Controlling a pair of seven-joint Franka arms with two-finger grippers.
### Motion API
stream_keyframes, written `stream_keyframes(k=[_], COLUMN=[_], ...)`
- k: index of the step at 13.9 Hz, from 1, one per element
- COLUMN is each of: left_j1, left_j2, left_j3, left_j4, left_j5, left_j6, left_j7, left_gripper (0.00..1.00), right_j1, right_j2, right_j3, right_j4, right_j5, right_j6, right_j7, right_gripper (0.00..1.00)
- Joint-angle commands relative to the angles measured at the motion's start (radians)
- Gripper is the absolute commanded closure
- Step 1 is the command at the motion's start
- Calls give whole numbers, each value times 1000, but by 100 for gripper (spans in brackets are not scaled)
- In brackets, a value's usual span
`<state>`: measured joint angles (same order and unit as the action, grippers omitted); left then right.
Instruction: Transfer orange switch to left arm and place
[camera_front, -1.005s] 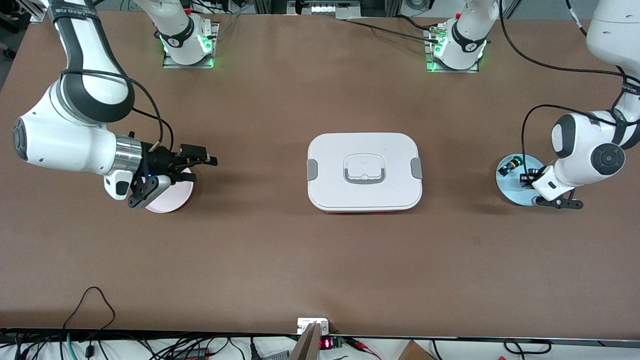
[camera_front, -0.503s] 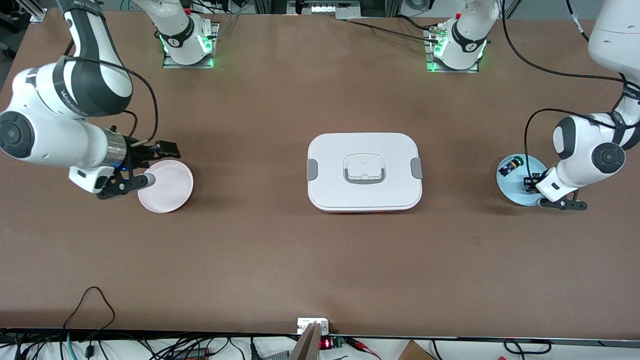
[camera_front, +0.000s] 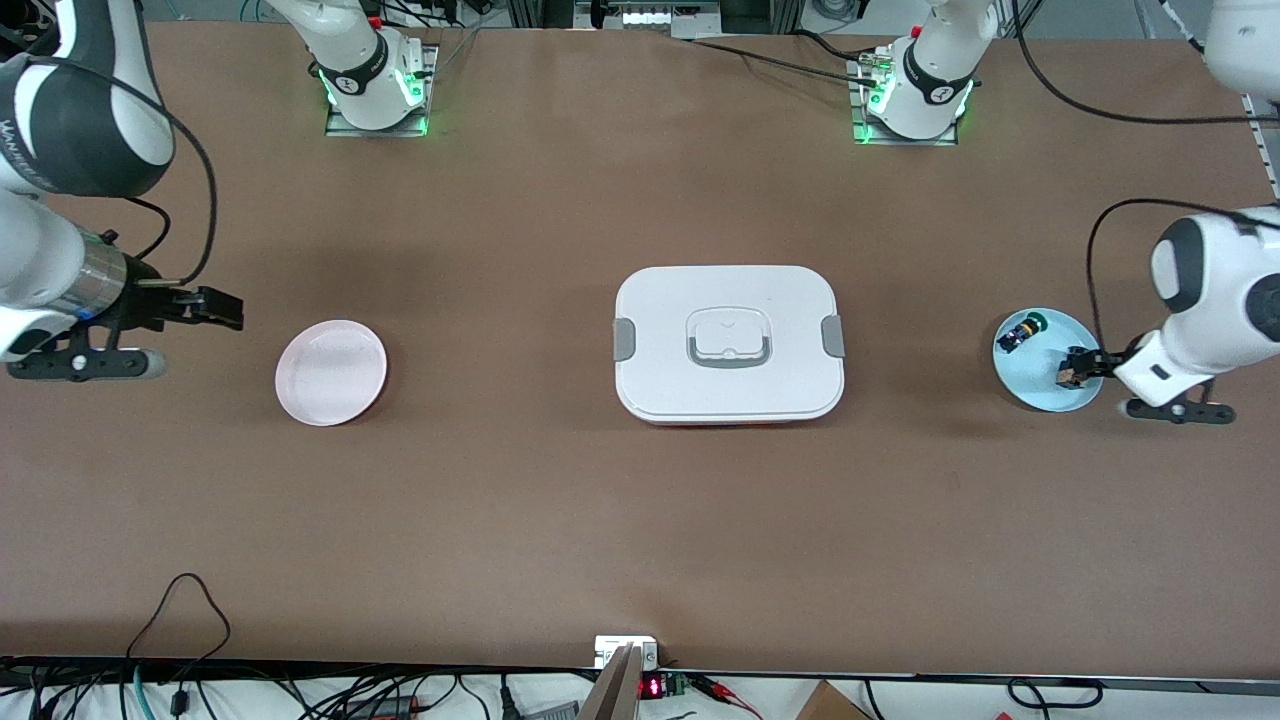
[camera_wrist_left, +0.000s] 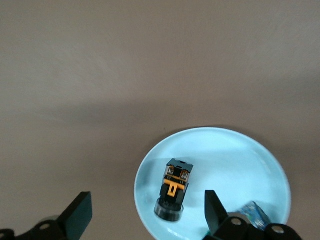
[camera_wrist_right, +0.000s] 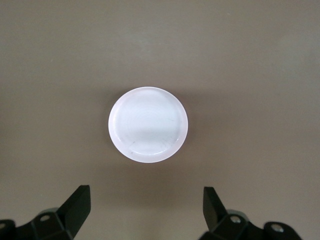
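Orange switch (camera_wrist_left: 173, 192) lies on blue plate (camera_wrist_left: 250, 165), unheld.

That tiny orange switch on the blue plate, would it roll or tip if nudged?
The orange switch probably won't tip: it already lies on its side. Its round end could let it roll. It looks rigid and likely light, so the blue plate may let it slide.

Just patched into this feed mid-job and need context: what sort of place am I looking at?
Most likely a robotics lab bench: four white jointed robot arms bolted to a brown table, loose cables and electronics along its edge, and staged props like the large flat white box.
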<state>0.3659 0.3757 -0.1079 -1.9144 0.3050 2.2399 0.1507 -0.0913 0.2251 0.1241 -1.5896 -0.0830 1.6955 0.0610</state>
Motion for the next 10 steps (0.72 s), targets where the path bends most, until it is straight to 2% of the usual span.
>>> stream_keyframes(k=[1, 3, 5, 7, 9, 10], left_j1=[-83, -131, -159, -169, -196, -196], left_j2=[-128, -222, -314, -374, -390, -388], left_j3=[1, 1, 7, 11, 13, 11], left_j4=[96, 164, 169, 169, 170, 170], left_j5=[-101, -170, -242, -306, -307, -310], left_j6=[-234, -348, -373, -416, -444, -444], left_j7=[7, -2, -8, -48, -71, -71], left_gripper=[0, 0, 0, 0, 0, 0], right_j1=[-7, -5, 8, 95, 195, 202], right_j2=[-24, -39, -46, -46, -49, -56], right_j3=[-23, -49, -72, -171, -277, -290], right_j4=[11, 11, 11, 11, 13, 11], right_j5=[16, 19, 17, 19, 20, 22], right_j6=[-23, -28, -66, -54, -48, -51], right_j7=[45, 46, 46, 39, -9, -30], right_gripper=[0, 0, 0, 0, 0, 0])
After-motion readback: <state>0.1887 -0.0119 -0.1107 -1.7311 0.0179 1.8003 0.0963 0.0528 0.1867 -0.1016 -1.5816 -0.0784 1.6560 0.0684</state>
